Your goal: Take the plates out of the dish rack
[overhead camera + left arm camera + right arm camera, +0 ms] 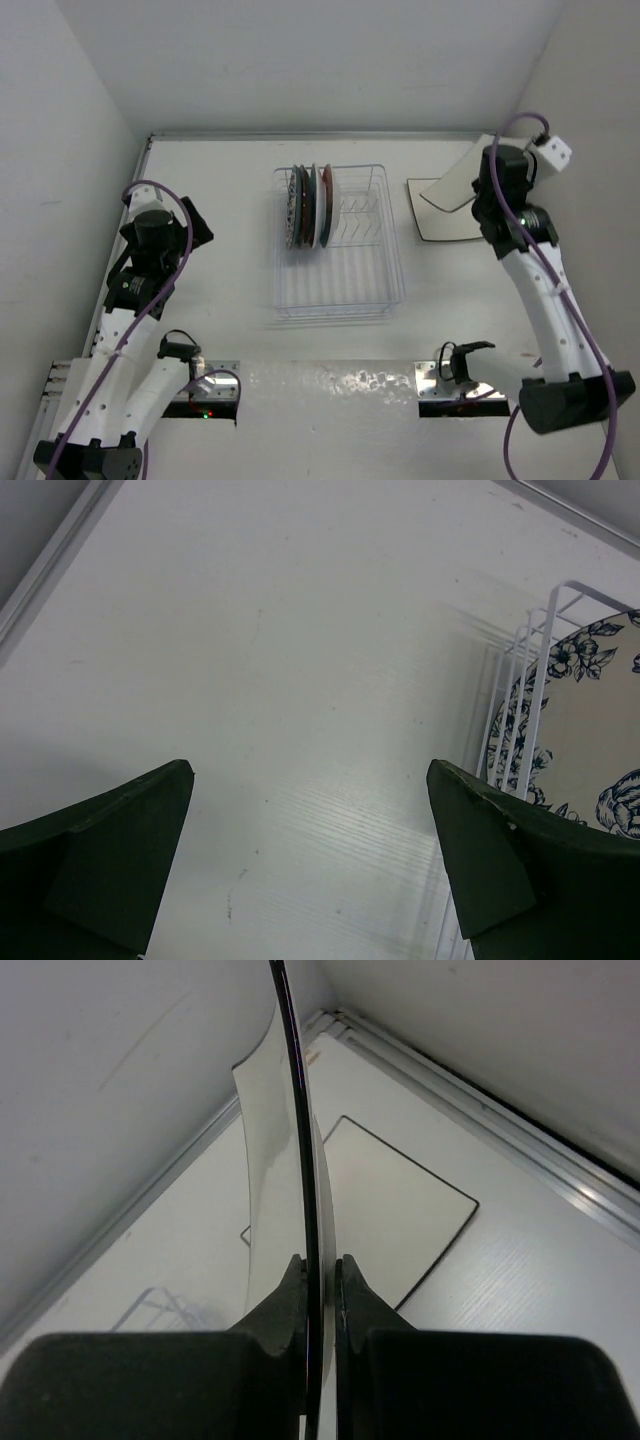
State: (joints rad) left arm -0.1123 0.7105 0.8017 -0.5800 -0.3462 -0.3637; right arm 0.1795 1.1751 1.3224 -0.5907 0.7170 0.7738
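- The right end effector is pinched narrow on the rim of a pale square plate. The plate stands on edge and leans away from the fingers.
- Just beyond and below the end effector, a second square plate lies flat on the tabletop. The step in hand looks like setting the held plate down on it or beside it.
- That move calls for lowering and tipping the plate flat, squared with the one below, before the fingers part. Otherwise the dark rim may strike first.
- Farther off, well to this end effector's left, the dish rack holds several round plates upright in its far slots, so the unloading seems under half done.
- The left end effector hangs wide open and empty over bare tabletop. The floral plate stands in the rack ahead and to its right, probably its nearest pick.
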